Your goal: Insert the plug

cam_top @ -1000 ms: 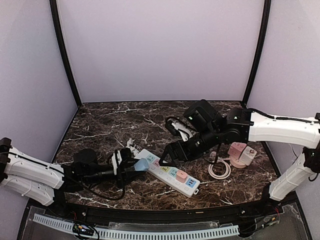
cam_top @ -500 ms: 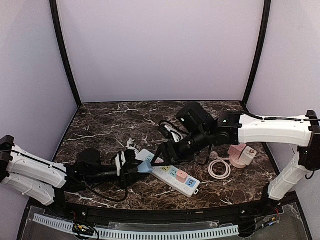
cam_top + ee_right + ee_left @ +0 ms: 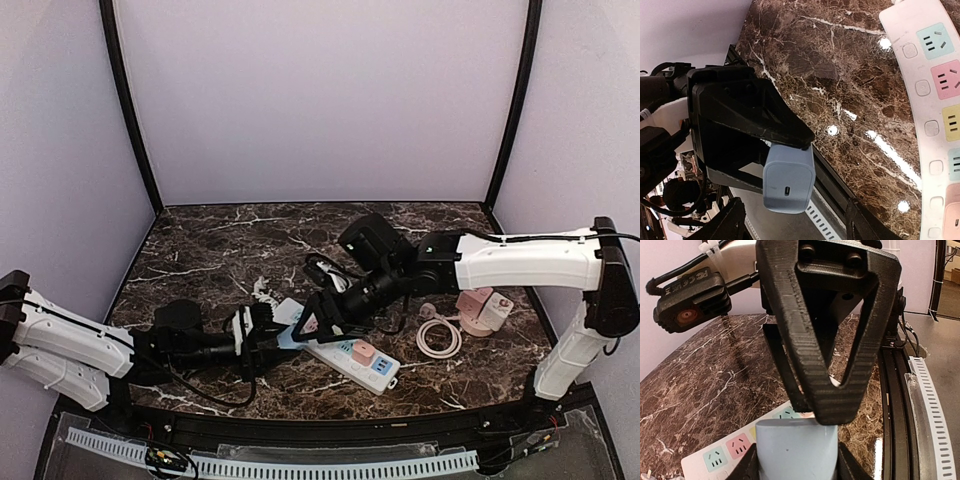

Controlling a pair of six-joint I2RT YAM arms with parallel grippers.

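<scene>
A light blue plug (image 3: 287, 335) hangs just above the near left end of the white power strip (image 3: 345, 352), with my left gripper (image 3: 270, 336) shut on it. In the left wrist view the plug (image 3: 795, 447) fills the space between my fingers, and the strip's (image 3: 715, 457) coloured sockets lie behind it. My right gripper (image 3: 312, 322) has come in from the right and stands open around the plug (image 3: 789, 182). Its fingers (image 3: 732, 220) flank the plug with gaps on both sides. The strip (image 3: 935, 100) runs down the right of that view.
A pink plug (image 3: 363, 352) sits in the strip's right half. A pink charger block (image 3: 485, 308) and a coiled white cable (image 3: 438, 338) lie to the right. A white cable (image 3: 335, 265) lies behind the strip's left end. The table's black front rail (image 3: 330, 425) runs close below.
My right arm has swung left, bringing its gripper to the plug, and its jaws have narrowed. The left gripper still holds the plug, shifted slightly right.
</scene>
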